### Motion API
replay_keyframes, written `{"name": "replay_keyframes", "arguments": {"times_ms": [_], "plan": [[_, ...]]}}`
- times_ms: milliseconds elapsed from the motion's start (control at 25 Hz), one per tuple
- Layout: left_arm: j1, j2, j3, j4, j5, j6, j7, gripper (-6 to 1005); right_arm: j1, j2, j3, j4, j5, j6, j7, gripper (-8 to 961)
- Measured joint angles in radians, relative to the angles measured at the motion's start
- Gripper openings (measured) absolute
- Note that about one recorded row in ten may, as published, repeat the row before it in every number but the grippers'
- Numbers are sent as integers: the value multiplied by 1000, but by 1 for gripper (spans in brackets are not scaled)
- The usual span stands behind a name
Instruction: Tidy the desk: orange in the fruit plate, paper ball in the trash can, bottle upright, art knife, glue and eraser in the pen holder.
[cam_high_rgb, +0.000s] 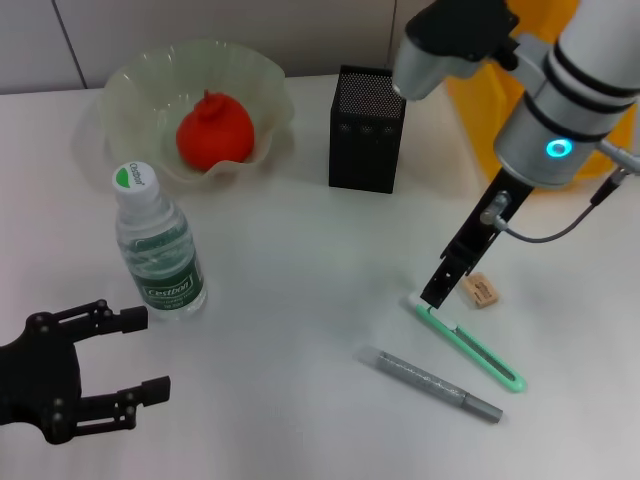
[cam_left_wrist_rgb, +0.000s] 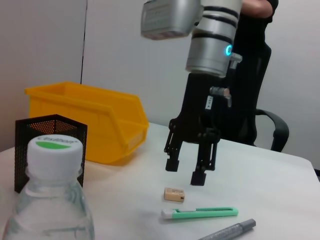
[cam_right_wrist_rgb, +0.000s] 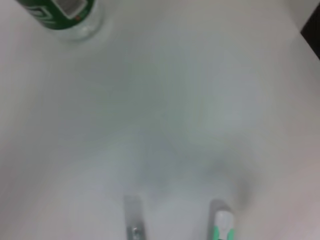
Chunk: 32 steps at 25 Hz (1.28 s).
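Orange is sitting in the plate; we are seeing no contents in the holder. Green knife is lying flat between eraser and grey glue. Right gripper is hovering over its white end, fingers spread, holding nothing. Left gripper is idling open by the upright bottle.

The desk is viewed from above by the head camera. A low sideways view across it is given by the left wrist camera. The right wrist camera looks straight down, close. The art knife is shared by all.
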Motion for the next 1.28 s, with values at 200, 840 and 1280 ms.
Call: {"name": "replay_keyframes", "arguments": {"times_ms": [200,840,1280], "plan": [[-5,-1,0,-1,2,-4,3,802,2,6,-70,42,-4,77,53,786],[-16,-2,0,-1,2,-13,6,802,16,11,-179,163,43,200,96,787],[-17,-3,-1,-3,2,-16,21,802,35,11,-291,168,43,229,179,787]]}}
